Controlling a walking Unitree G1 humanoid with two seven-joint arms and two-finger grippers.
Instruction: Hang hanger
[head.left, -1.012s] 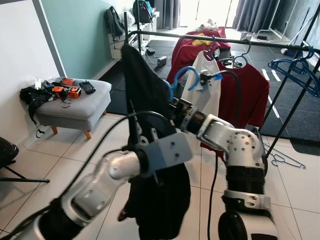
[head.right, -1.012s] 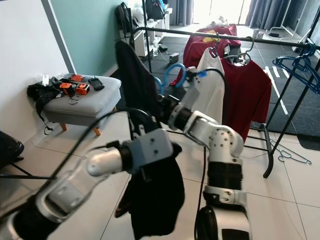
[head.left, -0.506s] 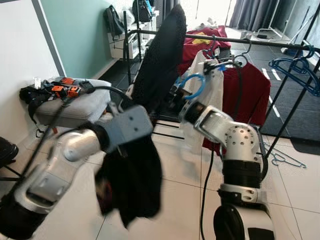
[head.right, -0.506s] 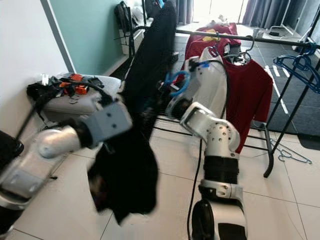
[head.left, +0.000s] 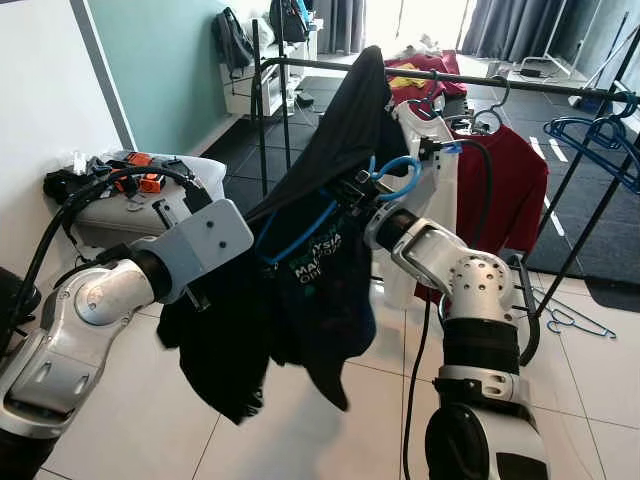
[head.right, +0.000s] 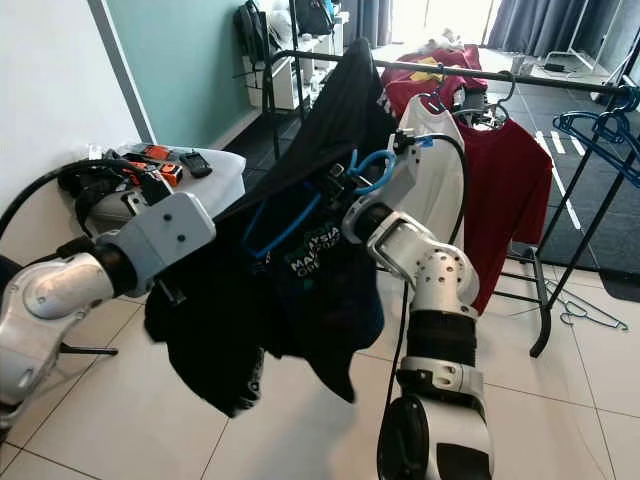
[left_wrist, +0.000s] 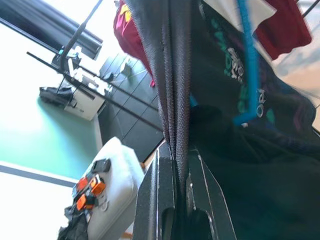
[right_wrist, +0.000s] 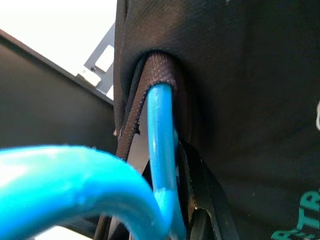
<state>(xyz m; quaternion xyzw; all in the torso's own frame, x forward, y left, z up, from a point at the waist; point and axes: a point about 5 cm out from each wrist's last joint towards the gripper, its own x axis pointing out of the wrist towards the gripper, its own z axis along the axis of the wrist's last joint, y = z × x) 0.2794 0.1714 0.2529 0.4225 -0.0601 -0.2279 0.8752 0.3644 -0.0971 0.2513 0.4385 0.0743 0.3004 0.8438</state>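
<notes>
A humanoid robot stands on a pale tiled floor (head.left: 120, 440) in a home, facing a black clothes rail (head.left: 520, 84) that runs across the room at head height. Both silver arms are raised in front of it, holding up a black T-shirt (head.left: 310, 270) with teal lettering, draped over a blue hanger (head.left: 395, 172). The hanger sits between the two arms, just in front of the rail and slightly below it; its curved blue hook rises above the shirt's collar and is not on the rail. The right gripper (right_wrist: 192, 210) is at the neck of the hanger, its black fingers closed against the blue stem where it leaves the collar. The left gripper (left_wrist: 175, 200) pinches a fold of the shirt's black fabric tightly between its two fingers, which stand nearly together, on the side of the garment toward the robot's left. The shirt hangs loosely below both grippers, well above the floor. On the rail behind hang a white garment (head.left: 432, 175) and a dark red T-shirt (head.left: 505, 185), side by side, with more blue hangers (head.left: 590, 140) farther along to the right. To the left, by a teal wall (head.left: 160, 60), a grey footstool (head.left: 150, 215) carries orange and black tools.
</notes>
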